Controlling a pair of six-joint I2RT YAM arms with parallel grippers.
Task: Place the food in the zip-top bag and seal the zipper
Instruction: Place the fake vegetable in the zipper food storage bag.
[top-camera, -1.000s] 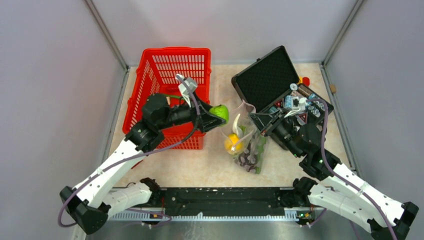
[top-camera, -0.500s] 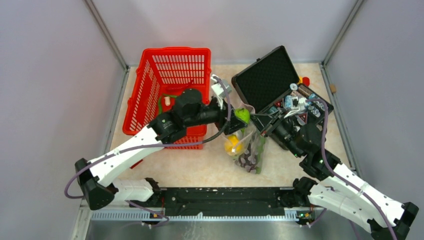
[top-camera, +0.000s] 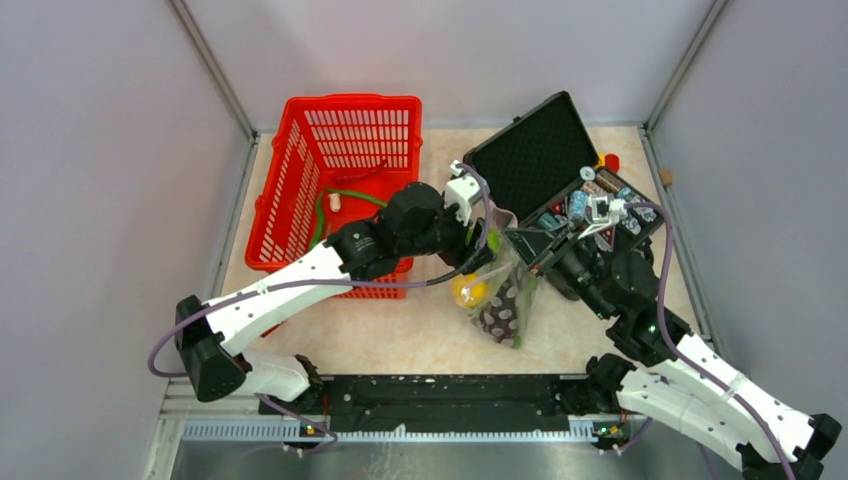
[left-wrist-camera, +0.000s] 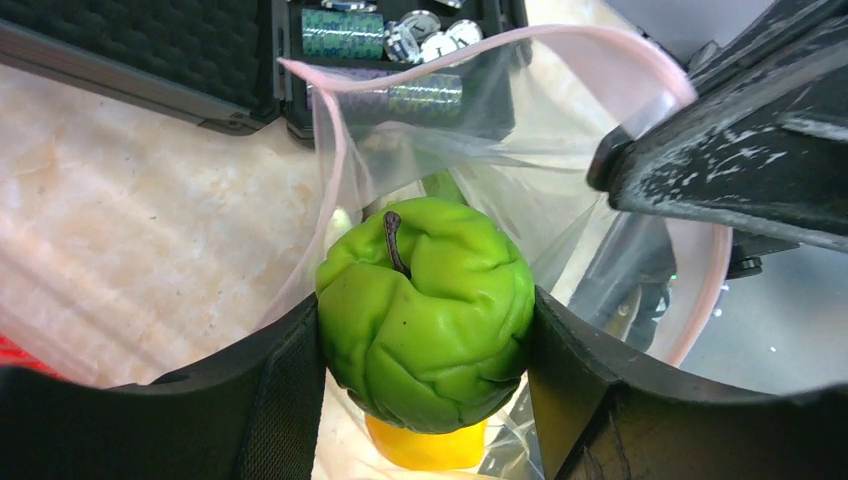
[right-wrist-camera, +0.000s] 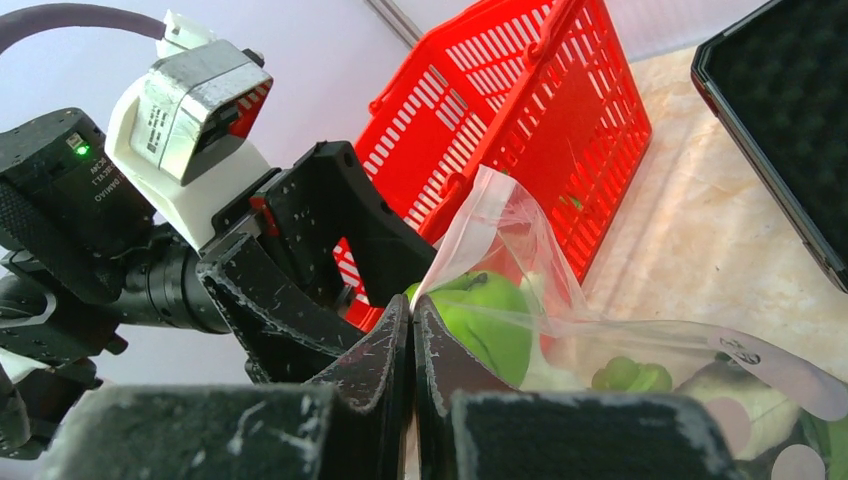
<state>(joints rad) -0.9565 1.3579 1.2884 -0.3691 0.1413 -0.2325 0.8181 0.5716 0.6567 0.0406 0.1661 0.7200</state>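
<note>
My left gripper (left-wrist-camera: 425, 335) is shut on a wrinkled green apple (left-wrist-camera: 425, 310) with a dark stem and holds it in the open mouth of the clear zip-top bag (top-camera: 508, 300). The pink zipper (left-wrist-camera: 332, 150) curves around the apple. A yellow lemon (left-wrist-camera: 425, 450) lies right below it in the bag. Dark purple grapes (top-camera: 497, 320) and green grapes (right-wrist-camera: 630, 375) are also inside. My right gripper (right-wrist-camera: 412, 312) is shut on the bag's mouth edge and holds it up. In the top view the left gripper (top-camera: 487, 248) and the right gripper (top-camera: 520, 240) meet over the bag.
A red basket (top-camera: 300, 150) stands at the back left with a long green piece (top-camera: 322, 212) inside. An open black foam-lined case (top-camera: 530, 150) stands at the back right with poker chips (top-camera: 600, 205) in it, close behind the bag.
My left arm has swung right from beside the basket, carrying the apple into the bag's mouth. The right gripper has kept its hold on the bag's edge.
</note>
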